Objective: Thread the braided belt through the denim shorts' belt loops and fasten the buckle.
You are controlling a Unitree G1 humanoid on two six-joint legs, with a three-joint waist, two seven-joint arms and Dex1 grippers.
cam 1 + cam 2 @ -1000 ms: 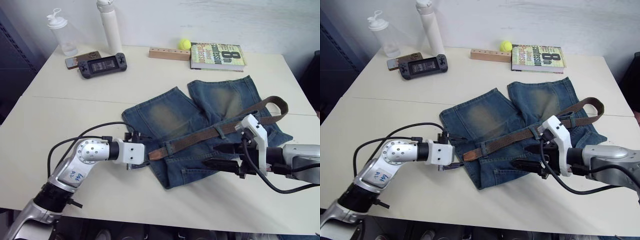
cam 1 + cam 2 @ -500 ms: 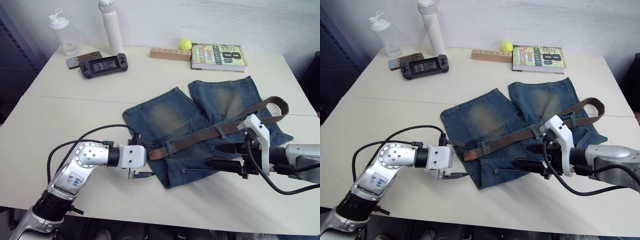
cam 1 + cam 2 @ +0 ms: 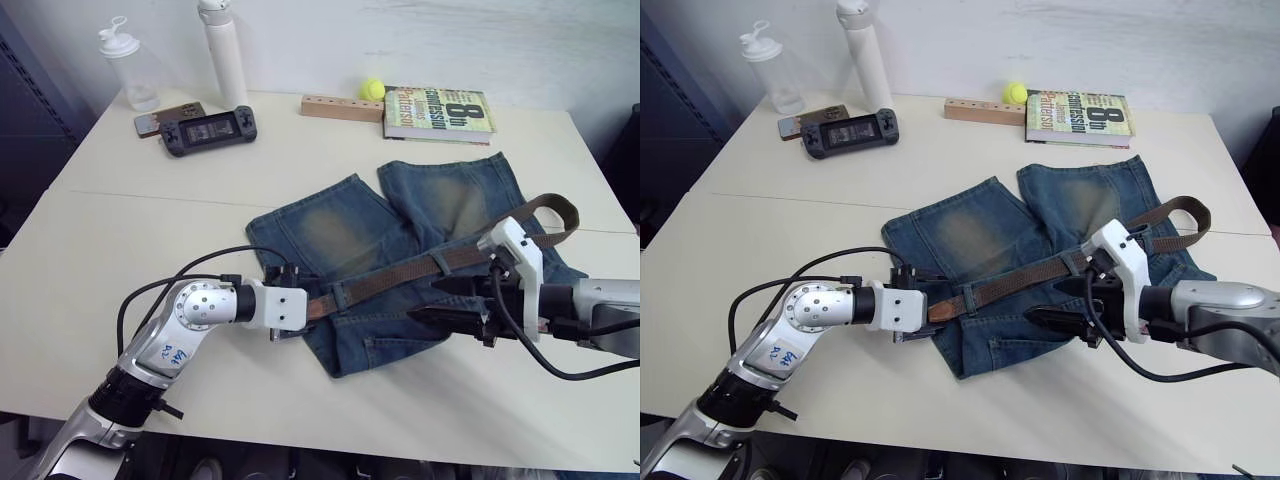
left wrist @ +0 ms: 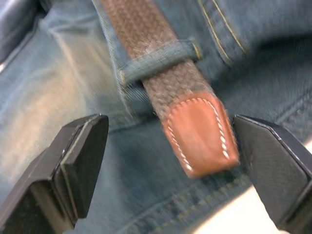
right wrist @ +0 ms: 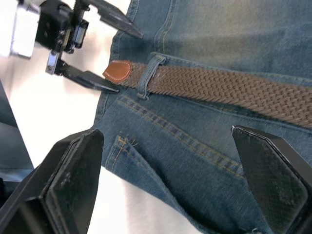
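The denim shorts (image 3: 350, 235) lie flat in the middle of the table. The braided belt (image 3: 400, 274) crosses their waistband and bends into a curve at the far right (image 3: 560, 207). Its tan leather tip (image 4: 200, 134) pokes out just past a belt loop (image 4: 156, 61). My left gripper (image 3: 303, 305) is open, one finger (image 4: 80, 161) on each side of that tip without touching it. My right gripper (image 3: 422, 300) is open too, hovering over the shorts just below the belt, with the left gripper (image 5: 126, 62) visible ahead of it. The buckle is hidden.
Along the table's far edge are a book (image 3: 437, 110), a tennis ball (image 3: 372, 89), a wooden block (image 3: 340, 106), a handheld game console (image 3: 207, 130), a phone (image 3: 165, 118), a white bottle (image 3: 224, 52) and a clear shaker bottle (image 3: 125, 65).
My left gripper has moved slightly right and straddles the belt tip. My right gripper has shifted slightly up.
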